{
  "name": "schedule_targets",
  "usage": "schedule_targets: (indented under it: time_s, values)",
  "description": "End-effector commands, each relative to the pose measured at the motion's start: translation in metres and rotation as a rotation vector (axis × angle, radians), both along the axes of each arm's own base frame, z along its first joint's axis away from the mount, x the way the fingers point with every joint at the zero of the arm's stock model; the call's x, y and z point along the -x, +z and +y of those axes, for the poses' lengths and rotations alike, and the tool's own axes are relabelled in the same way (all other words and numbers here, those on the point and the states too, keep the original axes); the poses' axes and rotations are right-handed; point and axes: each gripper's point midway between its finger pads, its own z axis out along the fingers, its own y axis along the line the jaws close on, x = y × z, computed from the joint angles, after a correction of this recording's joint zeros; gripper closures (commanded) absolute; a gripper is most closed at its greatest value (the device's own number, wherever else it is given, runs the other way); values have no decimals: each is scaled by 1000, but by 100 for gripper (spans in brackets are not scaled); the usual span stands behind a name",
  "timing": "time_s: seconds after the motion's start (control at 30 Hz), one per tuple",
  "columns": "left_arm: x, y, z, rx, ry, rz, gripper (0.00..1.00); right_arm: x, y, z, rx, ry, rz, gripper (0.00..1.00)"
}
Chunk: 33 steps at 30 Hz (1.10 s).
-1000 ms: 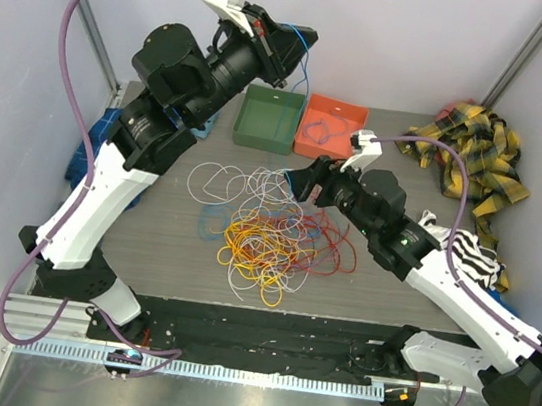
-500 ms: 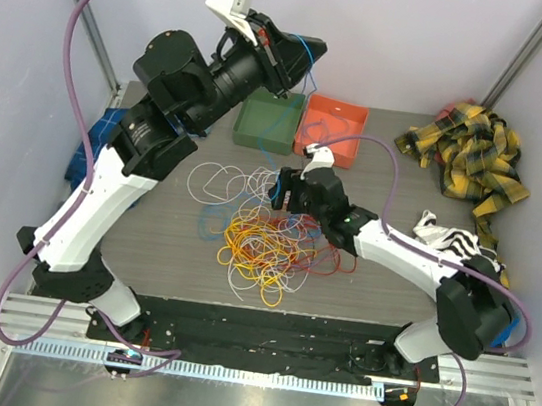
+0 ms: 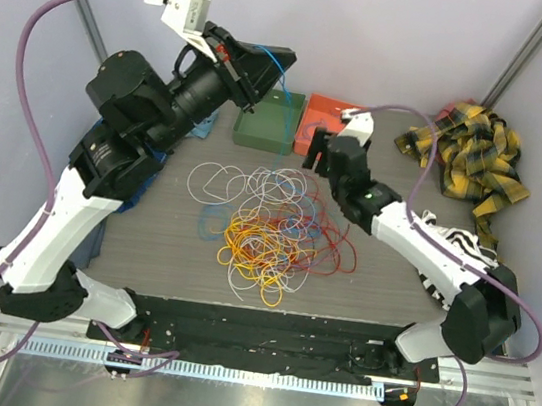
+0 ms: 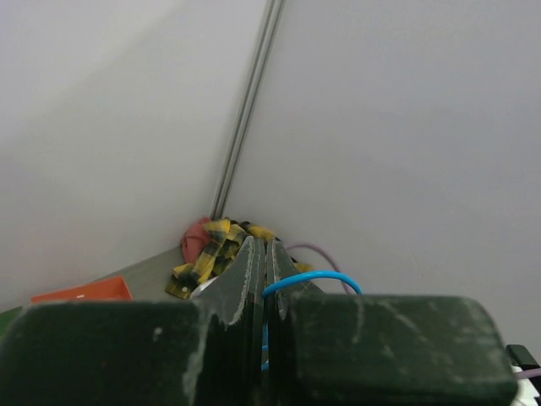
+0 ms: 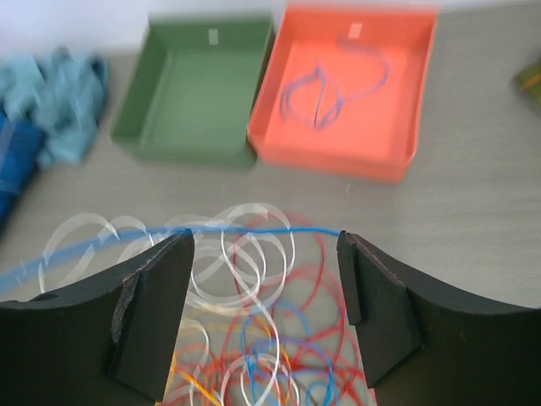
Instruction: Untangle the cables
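The cables [image 3: 272, 233] lie in a tangled pile of yellow, orange, red, white and blue loops on the grey table [image 3: 165, 239]. My left gripper [image 3: 268, 61] is raised high above the back of the table, shut on a blue cable [image 4: 310, 279] that trails down from it. My right gripper [image 3: 315, 156] hangs open over the pile's far edge, just in front of the orange tray. In the right wrist view a taut blue strand [image 5: 254, 230] runs across at the tips of the open right gripper [image 5: 266, 254], with the pile [image 5: 279, 338] below.
A green tray [image 3: 264, 142] and an orange tray [image 3: 320, 109] stand side by side at the back; the orange tray [image 5: 338, 161] holds a blue cable loop [image 5: 317, 95]. A plaid cloth [image 3: 470, 150] and a striped cloth [image 3: 447, 243] lie at the right. A blue cloth [image 5: 59, 118] lies left.
The left arm has swung left with the blue cable. The right arm has moved from over the pile to the orange tray, staying open.
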Motion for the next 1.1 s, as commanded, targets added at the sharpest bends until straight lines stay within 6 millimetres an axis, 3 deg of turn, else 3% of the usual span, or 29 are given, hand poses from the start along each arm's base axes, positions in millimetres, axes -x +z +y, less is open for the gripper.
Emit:
schedule_targets:
  time_s: [0.0,0.1,0.17,0.2,0.27,0.4,0.43,0.47,0.67,0.93,1.0,1.07]
  values:
    - [10,18,15,50,22,-64,100,2,80,-16,-32,-27,-125,23]
    - [6,11,13,36,30,-52,100,16,82,-12,-82,22,-112,23]
    - [2,5,8,23,34,-41,100,27,71,-12,-105,45,-91,23]
    - [-2,3,7,17,42,-38,100,37,80,-16,-145,45,-110,23]
    - [-14,-8,-3,-13,56,-28,100,49,76,-25,-166,33,-108,24]
    - [-46,-22,-20,-66,136,-31,100,81,94,-50,-242,15,-155,25]
    - [-51,-13,-17,-51,170,-51,100,91,103,-56,-269,21,-177,25]
    - [-67,-23,-30,-88,191,-57,100,97,106,-58,-282,31,-180,25]
    - [-114,-22,-62,-129,268,-104,100,130,105,-64,-336,101,-141,28]
    - [-175,-20,-63,-49,364,-154,100,149,81,-76,-365,106,-130,30]
    - [-184,-6,-54,25,397,-204,100,151,77,-76,-373,106,-129,30]
    - [-197,-11,-59,38,411,-230,100,151,74,-78,-376,98,-130,31]
